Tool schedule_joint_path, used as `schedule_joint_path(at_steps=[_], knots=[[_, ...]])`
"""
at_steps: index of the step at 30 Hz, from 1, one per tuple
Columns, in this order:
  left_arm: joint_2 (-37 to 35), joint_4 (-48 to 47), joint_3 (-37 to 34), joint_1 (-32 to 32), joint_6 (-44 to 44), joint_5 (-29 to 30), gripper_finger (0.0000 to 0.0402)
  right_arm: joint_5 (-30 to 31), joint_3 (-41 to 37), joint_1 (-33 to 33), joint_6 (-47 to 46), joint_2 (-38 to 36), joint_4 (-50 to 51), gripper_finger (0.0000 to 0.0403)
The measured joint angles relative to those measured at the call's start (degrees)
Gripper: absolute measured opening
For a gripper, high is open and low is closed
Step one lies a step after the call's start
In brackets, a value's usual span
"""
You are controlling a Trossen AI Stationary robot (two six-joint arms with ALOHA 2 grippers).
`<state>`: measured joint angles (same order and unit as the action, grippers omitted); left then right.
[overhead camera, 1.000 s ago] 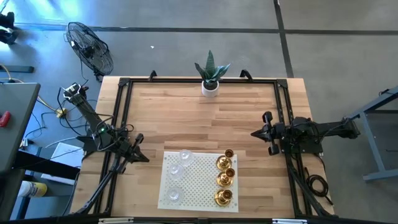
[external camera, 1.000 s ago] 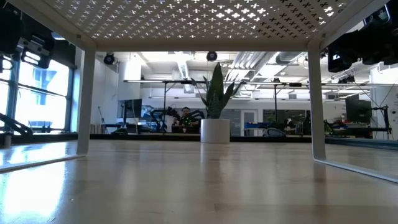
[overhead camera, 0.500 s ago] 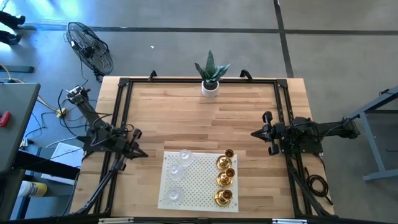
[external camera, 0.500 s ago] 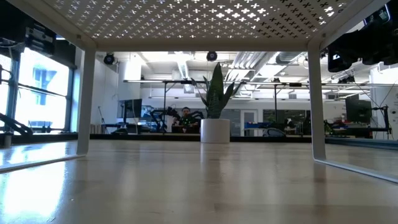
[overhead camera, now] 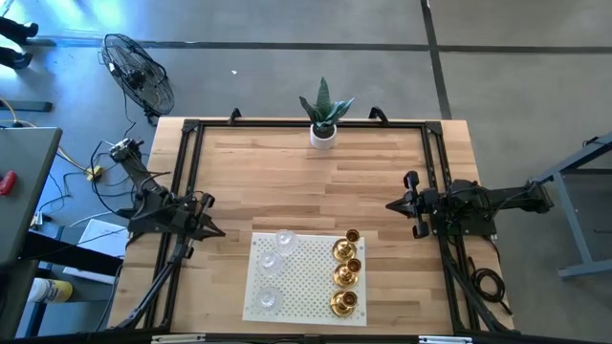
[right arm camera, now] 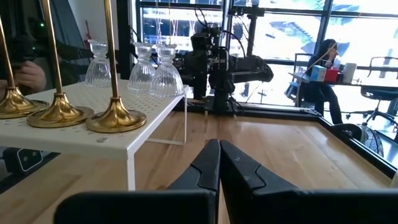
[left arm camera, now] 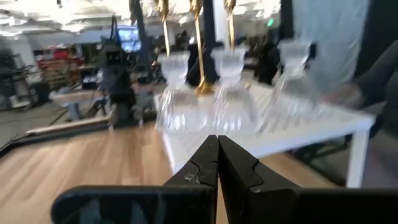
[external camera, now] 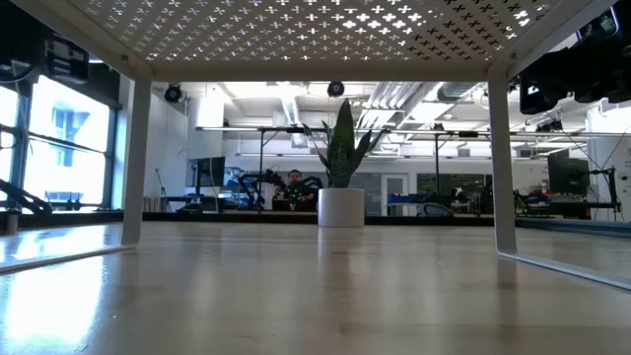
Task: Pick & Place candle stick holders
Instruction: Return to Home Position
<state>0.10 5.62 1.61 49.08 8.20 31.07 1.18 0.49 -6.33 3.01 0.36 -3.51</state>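
Three gold brass holders (overhead camera: 344, 276) stand in a row on the right side of a white perforated shelf (overhead camera: 304, 282) at the table's near edge; three clear glass holders (overhead camera: 271, 263) stand on its left side. All rest on their bases. My left gripper (overhead camera: 220, 233) is shut and empty, left of the shelf; its wrist view shows the glass holders (left arm camera: 231, 93) ahead. My right gripper (overhead camera: 390, 204) is shut and empty, right of the shelf; its wrist view shows the brass holders (right arm camera: 59, 109) ahead.
A white pot with a green plant (overhead camera: 324, 119) stands at the table's far edge, middle. A black frame (overhead camera: 186, 172) runs round the table top. Bare wood lies between the shelf and the plant. A fan (overhead camera: 139, 72) stands on the floor beyond the far left corner.
My left gripper has risen a little, staying shut. Nothing else has moved.
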Motion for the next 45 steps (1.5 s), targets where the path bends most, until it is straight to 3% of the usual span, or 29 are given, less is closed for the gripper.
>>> schedule_joint_path(at_steps=[12, 20, 25, 31, 38, 45], knots=[[0.26, -5.18, 2.82, 0.00, 1.56, 2.29, 0.0000, -0.05, 0.00, -0.02, 0.00, 0.04, -0.02, 0.0000], [0.26, -2.39, 1.86, -0.58, 2.33, -1.82, 0.0000, -0.07, 0.00, -0.02, -0.01, 0.04, 0.02, 0.0000], [0.16, 1.35, -0.72, -8.09, -0.13, -8.40, 0.0000, -0.08, 0.00, -0.02, 0.00, 0.04, 0.07, 0.0000], [0.26, 2.12, -0.77, -22.41, -4.13, -26.16, 0.0000, -0.08, 0.00, -0.02, 0.00, 0.05, 0.33, 0.0001], [0.28, 0.36, -0.83, -35.97, -8.53, -37.35, 0.0000, -0.10, 0.00, -0.02, -0.01, 0.04, 0.81, 0.0000], [0.28, 0.12, -0.92, -40.22, -9.30, -36.86, 0.0000, -0.09, 0.00, -0.02, 0.00, 0.04, 0.79, 0.0000]])
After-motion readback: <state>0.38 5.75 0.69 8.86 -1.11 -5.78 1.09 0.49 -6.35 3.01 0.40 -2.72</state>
